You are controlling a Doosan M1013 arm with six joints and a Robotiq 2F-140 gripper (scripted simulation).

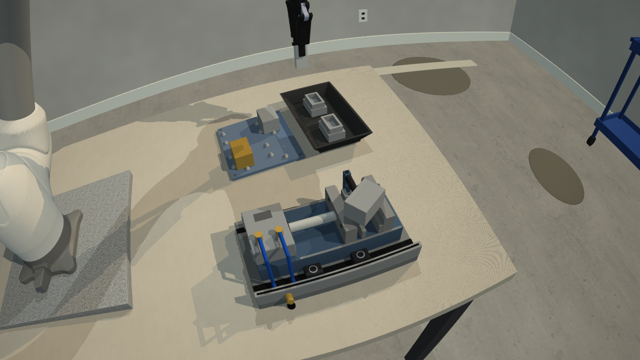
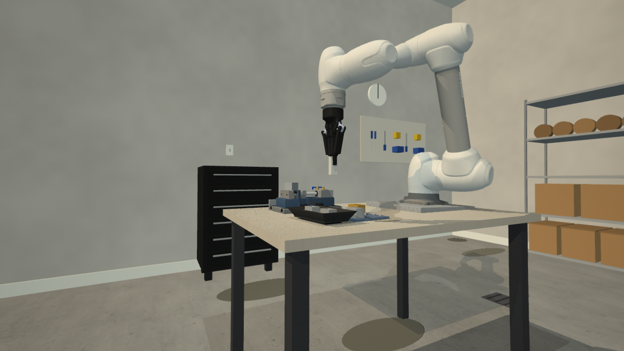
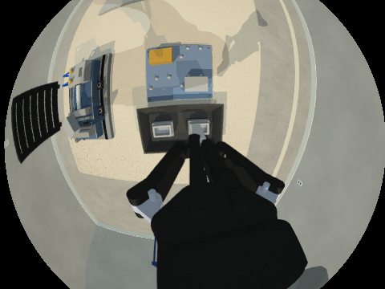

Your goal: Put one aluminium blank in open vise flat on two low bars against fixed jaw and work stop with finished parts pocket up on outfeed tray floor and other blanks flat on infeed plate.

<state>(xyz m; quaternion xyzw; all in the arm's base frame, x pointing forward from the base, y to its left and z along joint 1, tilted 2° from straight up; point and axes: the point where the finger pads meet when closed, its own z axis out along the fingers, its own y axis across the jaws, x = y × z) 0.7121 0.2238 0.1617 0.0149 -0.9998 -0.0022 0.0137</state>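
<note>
Hand (image 2: 332,170) shut, high above outfeed tray (image 2: 305,213); top view: tilted blank (image 1: 364,201) in vise (image 1: 402,250)

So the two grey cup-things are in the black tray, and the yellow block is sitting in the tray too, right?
Not quite. The two grey finished parts are in the black tray, but the yellow block sits on the blue infeed plate beside it, not in the tray. The top view shows this.

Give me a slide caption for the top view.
Aluminium blank lies tilted across the vise; shut, empty gripper hangs above outfeed tray.
</note>
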